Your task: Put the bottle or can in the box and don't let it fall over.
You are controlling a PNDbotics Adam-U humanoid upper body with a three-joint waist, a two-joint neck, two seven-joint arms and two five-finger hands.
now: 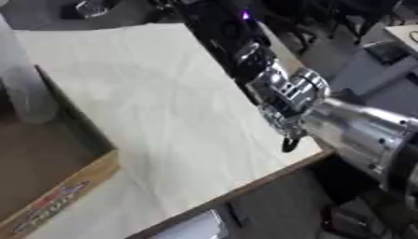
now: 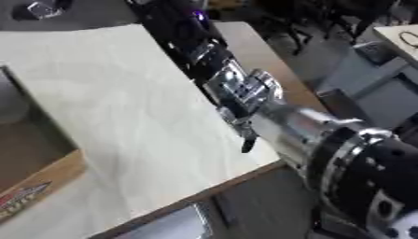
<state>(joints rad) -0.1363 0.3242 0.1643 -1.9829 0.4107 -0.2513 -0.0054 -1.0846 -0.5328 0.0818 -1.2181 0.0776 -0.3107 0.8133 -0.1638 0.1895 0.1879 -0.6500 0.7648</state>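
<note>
On the move, the right hand (image 1: 286,95) hangs over the table's (image 1: 163,102) right edge, can't tell its fingers' state, well apart from the bottle (image 1: 24,88) standing in the box (image 1: 61,196) at left.

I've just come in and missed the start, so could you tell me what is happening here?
A clear plastic bottle already stands upright in the open brown cardboard box at the left of the pale cloth-covered table. The robot's black and silver right arm stretches along the table's right edge, away from the box. I cannot make out its hand, and the left hand is out of view.
</note>
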